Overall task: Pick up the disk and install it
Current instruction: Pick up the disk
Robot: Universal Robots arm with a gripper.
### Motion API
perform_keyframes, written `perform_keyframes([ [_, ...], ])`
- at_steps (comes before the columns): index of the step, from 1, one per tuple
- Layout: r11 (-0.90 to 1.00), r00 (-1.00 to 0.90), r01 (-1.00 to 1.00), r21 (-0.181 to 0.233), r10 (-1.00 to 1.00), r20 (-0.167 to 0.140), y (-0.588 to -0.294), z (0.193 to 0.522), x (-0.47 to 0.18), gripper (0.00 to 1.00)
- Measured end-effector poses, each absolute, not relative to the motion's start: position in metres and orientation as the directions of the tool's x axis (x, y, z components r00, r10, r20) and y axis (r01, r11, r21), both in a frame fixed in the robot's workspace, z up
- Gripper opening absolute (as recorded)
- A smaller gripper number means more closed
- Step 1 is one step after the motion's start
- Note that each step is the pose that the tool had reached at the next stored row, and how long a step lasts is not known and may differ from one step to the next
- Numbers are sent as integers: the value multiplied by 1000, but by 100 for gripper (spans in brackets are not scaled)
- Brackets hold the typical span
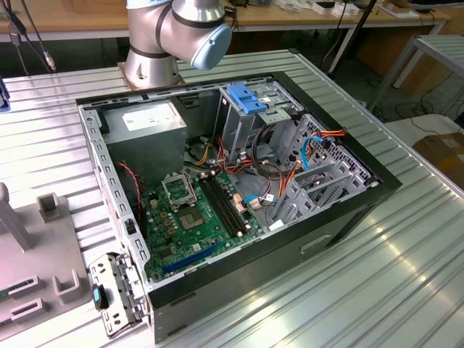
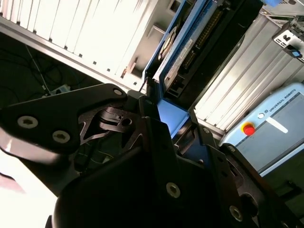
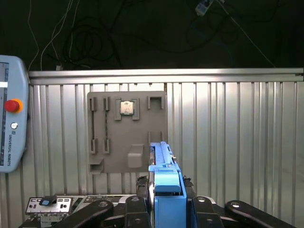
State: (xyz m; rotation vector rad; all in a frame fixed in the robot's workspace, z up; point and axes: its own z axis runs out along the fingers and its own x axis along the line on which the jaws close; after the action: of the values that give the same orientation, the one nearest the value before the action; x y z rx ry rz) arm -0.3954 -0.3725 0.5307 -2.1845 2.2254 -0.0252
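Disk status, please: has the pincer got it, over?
Pincer shut on the disk, held edge-on over the ribbed table. Grey fixture plate beyond, apart. Nothing seen blocking.

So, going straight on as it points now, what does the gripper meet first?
Likely the grey fixture plate on the ribbed table, reached first by the disk that the gripper holds; depth is unclear.

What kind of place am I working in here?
Likely a robotics lab workbench set up for PC assembly: an open computer case on a ribbed metal table, the arm's base standing behind it, and a teach pendant.
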Motion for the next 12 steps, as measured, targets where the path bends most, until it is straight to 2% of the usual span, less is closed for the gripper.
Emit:
perform_keyframes([
  [12, 19, -19, -999, -28, -1000, -5, -372, 530, -364, 37],
])
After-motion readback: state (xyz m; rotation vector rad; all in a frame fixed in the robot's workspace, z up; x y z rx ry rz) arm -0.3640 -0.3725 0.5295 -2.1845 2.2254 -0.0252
